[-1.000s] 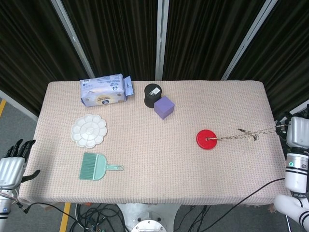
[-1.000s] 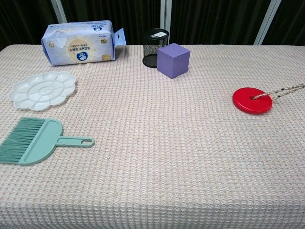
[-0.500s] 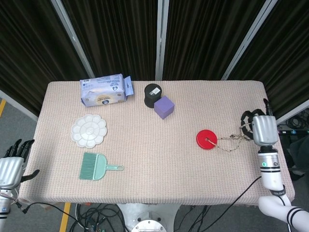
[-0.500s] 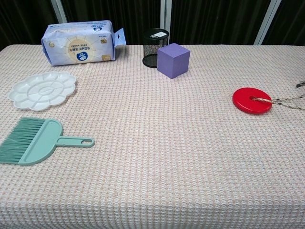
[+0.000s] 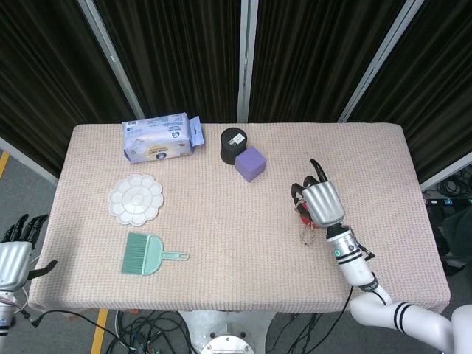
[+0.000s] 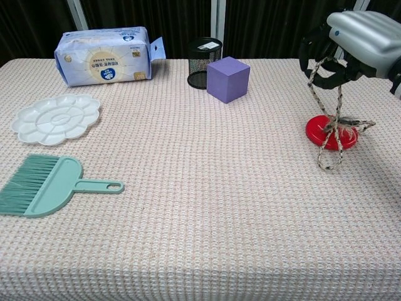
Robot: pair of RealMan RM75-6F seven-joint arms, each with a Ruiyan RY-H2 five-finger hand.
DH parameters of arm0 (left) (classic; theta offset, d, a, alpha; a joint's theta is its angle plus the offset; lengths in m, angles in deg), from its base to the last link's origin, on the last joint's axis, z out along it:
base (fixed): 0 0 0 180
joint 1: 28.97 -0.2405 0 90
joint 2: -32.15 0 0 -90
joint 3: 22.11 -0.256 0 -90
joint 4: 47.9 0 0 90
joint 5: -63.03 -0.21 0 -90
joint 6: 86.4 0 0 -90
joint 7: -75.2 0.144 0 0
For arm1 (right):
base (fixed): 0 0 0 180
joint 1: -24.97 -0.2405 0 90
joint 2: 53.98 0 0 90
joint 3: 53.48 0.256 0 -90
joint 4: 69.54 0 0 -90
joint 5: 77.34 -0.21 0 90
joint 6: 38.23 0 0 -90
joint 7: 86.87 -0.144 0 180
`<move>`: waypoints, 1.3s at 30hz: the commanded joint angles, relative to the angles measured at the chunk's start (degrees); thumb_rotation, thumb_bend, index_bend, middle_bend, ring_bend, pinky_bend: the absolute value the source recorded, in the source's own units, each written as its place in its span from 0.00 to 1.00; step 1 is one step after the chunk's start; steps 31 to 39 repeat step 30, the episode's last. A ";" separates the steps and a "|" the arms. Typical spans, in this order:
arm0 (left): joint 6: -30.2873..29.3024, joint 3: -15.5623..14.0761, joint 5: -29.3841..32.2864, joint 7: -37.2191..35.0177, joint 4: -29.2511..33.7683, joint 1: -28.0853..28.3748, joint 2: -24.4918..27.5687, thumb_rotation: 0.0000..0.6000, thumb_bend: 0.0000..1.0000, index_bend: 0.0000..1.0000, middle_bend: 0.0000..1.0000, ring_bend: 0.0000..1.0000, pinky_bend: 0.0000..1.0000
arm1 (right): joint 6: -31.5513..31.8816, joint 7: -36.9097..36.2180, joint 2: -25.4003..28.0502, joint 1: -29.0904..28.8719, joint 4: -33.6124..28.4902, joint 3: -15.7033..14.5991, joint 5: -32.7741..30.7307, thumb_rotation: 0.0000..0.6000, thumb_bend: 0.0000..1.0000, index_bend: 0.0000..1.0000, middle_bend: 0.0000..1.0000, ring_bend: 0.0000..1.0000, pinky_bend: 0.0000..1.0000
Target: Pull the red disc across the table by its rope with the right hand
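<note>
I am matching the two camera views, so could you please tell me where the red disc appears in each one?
Head view: the red disc is right of centre, almost wholly hidden under the right hand.
Chest view: it lies at the right, below that hand, with the rope looped over it.
Shared landmark: the purple cube beside the black cup.

Cube (image 6: 228, 78) before cup (image 6: 203, 52); brush (image 6: 44, 185) before palette (image 6: 56, 118).

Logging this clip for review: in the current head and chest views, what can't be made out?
- Red disc: in the head view the right hand covers nearly all of it.
- Rope: in the chest view its upper end vanishes among the fingers, so the exact hold is unclear.
- Left hand: cut by the head view's edge, absent from the chest view.
- Pack: print too small to read.
</note>
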 commanded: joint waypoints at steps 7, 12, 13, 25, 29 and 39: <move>-0.22 0.06 -0.21 -0.42 -0.34 -0.02 -0.08 1.00 0.14 0.07 0.12 0.01 0.15 | -14.37 8.33 13.52 0.35 -12.48 -2.16 -13.41 1.00 0.05 0.00 0.01 0.00 0.00; -0.13 0.14 -0.20 0.00 0.16 0.11 0.15 1.00 0.14 0.08 0.12 0.01 0.15 | -12.07 6.86 18.11 2.92 -16.00 -2.61 -14.60 1.00 0.03 0.00 0.00 0.00 0.00; -0.30 0.11 -0.29 0.16 0.27 0.04 0.15 1.00 0.14 0.07 0.12 0.01 0.15 | -10.80 6.07 19.06 3.83 -16.62 -2.84 -14.05 1.00 0.03 0.00 0.00 0.00 0.00; -1.49 0.69 -0.95 1.21 1.30 0.27 1.07 1.00 0.14 0.07 0.11 0.01 0.15 | 11.81 -5.31 20.25 19.30 -10.83 -9.85 -1.40 1.00 0.04 0.00 0.00 0.00 0.00; -1.26 0.79 -1.64 1.96 1.31 0.96 1.19 1.00 0.14 0.07 0.11 0.01 0.15 | 16.00 -8.15 19.00 22.91 -8.09 -10.86 -0.23 1.00 0.04 0.00 0.00 0.00 0.00; -1.25 0.76 -1.78 2.24 1.37 1.04 1.16 1.00 0.14 0.07 0.11 0.01 0.15 | 16.38 -8.59 18.86 23.41 -7.83 -10.96 -0.15 1.00 0.04 0.00 0.00 0.00 0.00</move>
